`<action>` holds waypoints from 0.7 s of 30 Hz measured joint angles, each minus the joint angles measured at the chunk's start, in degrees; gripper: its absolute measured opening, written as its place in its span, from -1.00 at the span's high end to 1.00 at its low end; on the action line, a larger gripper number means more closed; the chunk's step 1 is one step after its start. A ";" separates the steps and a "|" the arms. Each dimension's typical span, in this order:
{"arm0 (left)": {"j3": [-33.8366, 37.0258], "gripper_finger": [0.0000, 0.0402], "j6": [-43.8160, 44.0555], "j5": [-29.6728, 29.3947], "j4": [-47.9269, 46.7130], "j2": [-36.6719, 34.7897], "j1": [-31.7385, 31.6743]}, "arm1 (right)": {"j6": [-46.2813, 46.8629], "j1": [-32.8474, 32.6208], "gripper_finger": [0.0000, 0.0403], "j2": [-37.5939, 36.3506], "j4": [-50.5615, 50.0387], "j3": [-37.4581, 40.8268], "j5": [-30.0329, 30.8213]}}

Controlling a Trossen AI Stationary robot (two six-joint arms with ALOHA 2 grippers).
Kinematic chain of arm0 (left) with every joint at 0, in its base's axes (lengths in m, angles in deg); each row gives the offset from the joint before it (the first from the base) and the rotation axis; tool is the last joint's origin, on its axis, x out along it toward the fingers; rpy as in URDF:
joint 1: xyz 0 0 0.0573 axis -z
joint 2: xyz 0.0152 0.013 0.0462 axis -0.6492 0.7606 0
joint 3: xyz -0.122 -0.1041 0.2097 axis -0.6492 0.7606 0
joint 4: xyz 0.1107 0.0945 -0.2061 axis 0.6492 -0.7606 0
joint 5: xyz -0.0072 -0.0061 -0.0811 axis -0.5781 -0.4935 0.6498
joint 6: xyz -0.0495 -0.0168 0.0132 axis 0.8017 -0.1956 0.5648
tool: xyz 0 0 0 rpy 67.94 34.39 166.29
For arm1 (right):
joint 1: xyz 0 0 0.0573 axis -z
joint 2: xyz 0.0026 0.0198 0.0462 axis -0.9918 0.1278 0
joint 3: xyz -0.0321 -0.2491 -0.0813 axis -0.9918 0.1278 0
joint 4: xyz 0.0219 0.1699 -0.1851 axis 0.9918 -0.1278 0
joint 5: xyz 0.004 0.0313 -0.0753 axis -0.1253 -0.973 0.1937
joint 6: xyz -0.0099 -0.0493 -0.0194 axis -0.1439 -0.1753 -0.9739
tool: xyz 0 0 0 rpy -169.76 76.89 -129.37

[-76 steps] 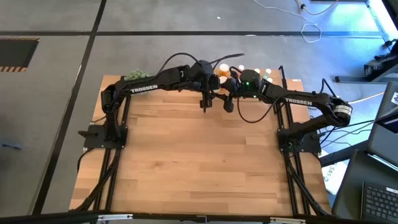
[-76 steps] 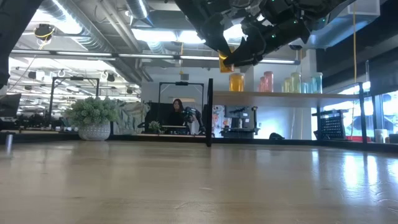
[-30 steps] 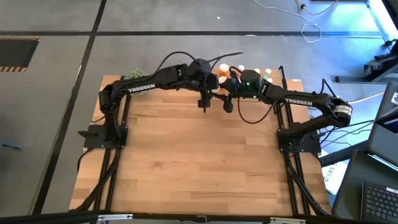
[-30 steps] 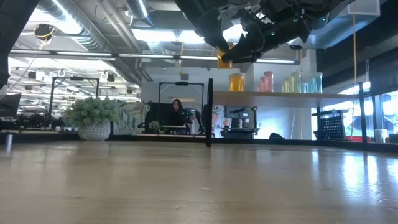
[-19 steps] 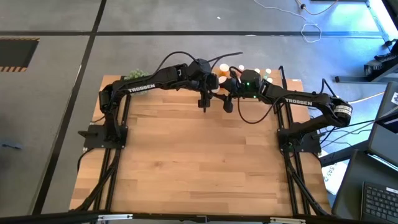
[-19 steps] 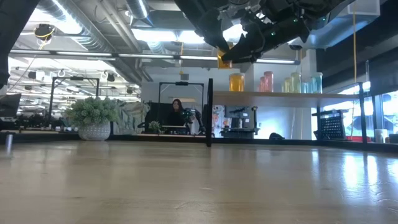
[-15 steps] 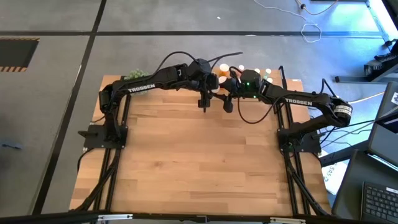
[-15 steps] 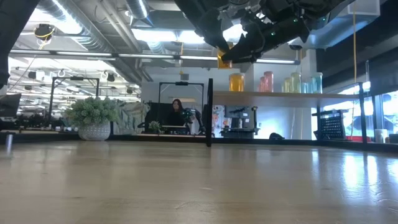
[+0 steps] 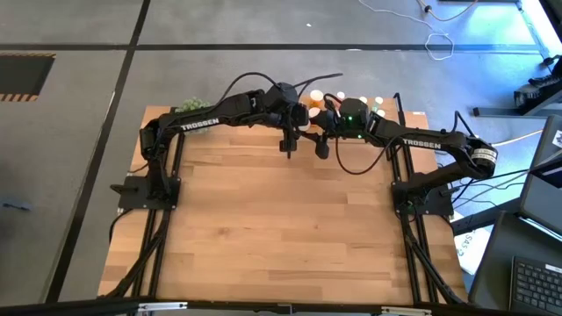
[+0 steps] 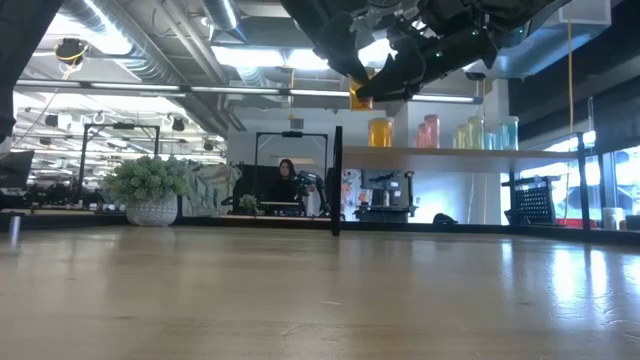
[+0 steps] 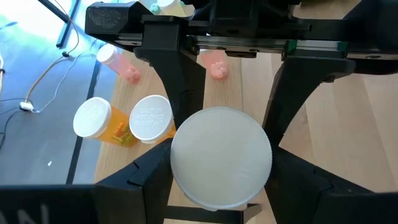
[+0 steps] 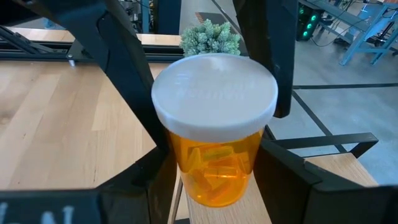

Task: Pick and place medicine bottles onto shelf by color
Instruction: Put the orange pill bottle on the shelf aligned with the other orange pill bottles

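One orange medicine bottle (image 12: pixel 217 158) with a white cap (image 11: pixel 221 155) hangs in the air at the table's far edge, above the shelf (image 10: pixel 460 152). Both grippers meet at it: my left gripper (image 11: pixel 221 177) comes from the left and my right gripper (image 12: pixel 214 171) from the right, each shut on it. In the low view the bottle (image 10: pixel 360 97) shows between the dark fingers. On the shelf stand an orange bottle (image 10: pixel 380 132), a pink one (image 10: pixel 431 130) and pale yellow-green ones (image 10: pixel 470 133). The left wrist view shows two orange bottles (image 11: pixel 151 118) and pink ones (image 11: pixel 118 62) on the shelf. My left gripper has the bottle's white cap (image 11: pixel 186 134) between its two fingers, one on each side of the rim, slanting down from the table's left. The bottle is lifted clear and upright. My right gripper pinches the orange body (image 12: pixel 186 168) below the cap between its two fingers, coming nearly level from the table's right. The bottle stands upright in the hold, cap up, clear of the shelf.
A green plant ball in a white pot (image 10: pixel 150 185) stands at the table's far left (image 9: pixel 195 106). A black shelf post (image 10: pixel 337 180) rises just below the grippers. The wide wooden tabletop (image 9: pixel 281 228) lies in front of both arms.
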 joint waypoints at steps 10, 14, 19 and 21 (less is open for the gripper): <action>0.00 -0.03 -0.02 0.53 0.06 0.00 -0.59 | 0.02 0.02 0.03 0.00 0.04 0.00 0.21; 0.00 -0.03 -0.01 0.66 0.04 0.00 -0.59 | 0.01 0.01 0.03 0.00 0.03 0.00 0.19; 0.00 -0.03 0.61 1.08 0.04 0.00 -0.61 | 0.04 0.00 0.03 0.00 0.00 0.00 0.13; 0.00 -0.03 1.16 1.10 0.04 0.00 -0.69 | 0.02 0.00 0.03 0.00 -0.02 0.00 0.07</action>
